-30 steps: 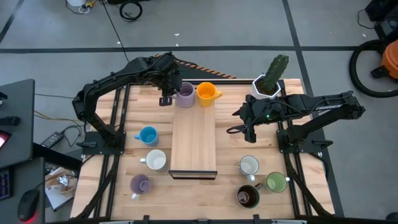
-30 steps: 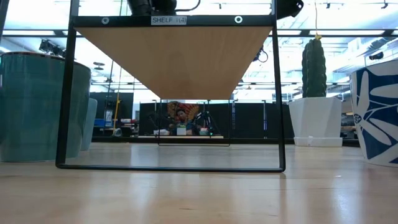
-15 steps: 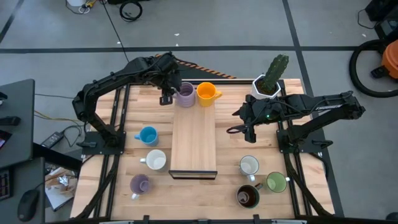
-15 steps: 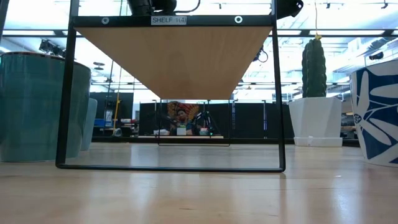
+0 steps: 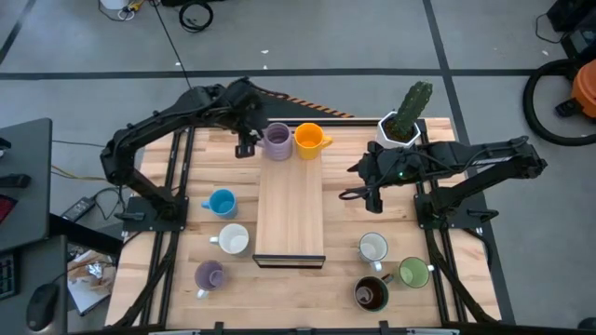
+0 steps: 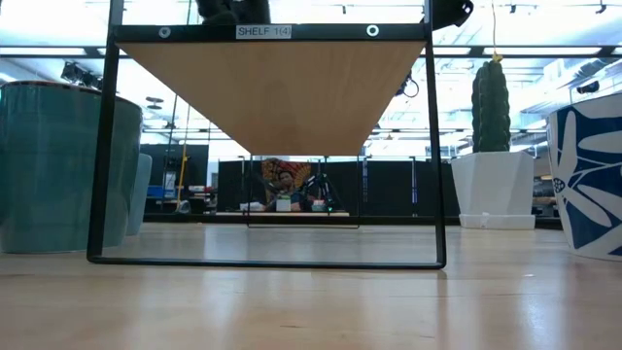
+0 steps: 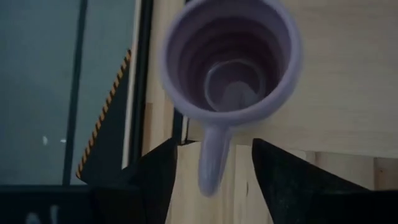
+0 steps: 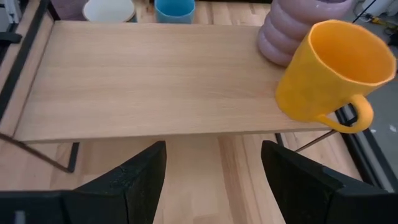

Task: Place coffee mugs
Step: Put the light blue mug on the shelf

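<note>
A lilac mug (image 5: 277, 141) and an orange mug (image 5: 309, 140) stand upright on the far end of the raised wooden shelf (image 5: 291, 214). My left gripper (image 5: 246, 141) is open at the lilac mug's left. Its fingers stand on either side of the mug's handle (image 7: 211, 158) with a gap on each side. My right gripper (image 5: 363, 191) hovers open to the right of the shelf, with nothing between its fingers (image 8: 214, 186). On the table left of the shelf stand a blue mug (image 5: 222, 203), a white mug (image 5: 233, 239) and a second lilac mug (image 5: 209, 275).
Near the table's front right stand a white mug (image 5: 373, 247), a green mug (image 5: 413, 273) and a dark brown mug (image 5: 372, 294). A white pot with a cactus (image 5: 402, 126) stands at the far right, behind my right arm. The shelf's near half is bare board.
My left gripper has opened and let go of the lilac mug's handle, then risen slightly. The lilac mug stays upright on the shelf's far end beside the orange mug.
</note>
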Motion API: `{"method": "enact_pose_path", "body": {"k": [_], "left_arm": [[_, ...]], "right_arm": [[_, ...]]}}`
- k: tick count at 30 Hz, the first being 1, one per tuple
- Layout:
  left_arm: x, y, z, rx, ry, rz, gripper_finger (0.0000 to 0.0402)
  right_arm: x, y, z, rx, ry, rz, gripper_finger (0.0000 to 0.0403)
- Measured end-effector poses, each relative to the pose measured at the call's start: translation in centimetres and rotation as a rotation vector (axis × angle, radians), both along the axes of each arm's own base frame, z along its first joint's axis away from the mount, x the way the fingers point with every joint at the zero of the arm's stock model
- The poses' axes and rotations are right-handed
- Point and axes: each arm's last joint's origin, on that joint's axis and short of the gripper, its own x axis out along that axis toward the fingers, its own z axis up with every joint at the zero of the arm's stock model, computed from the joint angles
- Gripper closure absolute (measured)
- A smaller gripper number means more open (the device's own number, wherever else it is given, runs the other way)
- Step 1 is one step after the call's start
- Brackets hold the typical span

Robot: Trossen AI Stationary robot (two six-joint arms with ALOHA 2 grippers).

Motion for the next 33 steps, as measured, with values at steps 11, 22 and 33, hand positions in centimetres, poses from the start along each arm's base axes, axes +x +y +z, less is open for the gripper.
{"method": "enact_pose_path", "body": {"k": [11, 22, 33], "left_arm": [[-1.4, -3.9, 1.1, -0.021, -0.296, -0.001, 0.0204], [-6.0, -7.2, -0.8, -0.024, -0.443, 0.064, 0.0208], [-10.0, -10.8, -5.1, -0.292, -0.226, 0.242, 0.0208]], "right_arm": [[0.3, 0.4, -2.9, -0.012, 0.041, 0.003, 0.0134], [0.8, 0.5, -2.5, -0.001, -0.031, 0.006, 0.0134], [0.9, 0.5, -2.4, 0.018, -0.045, 0.004, 0.0134]]}}
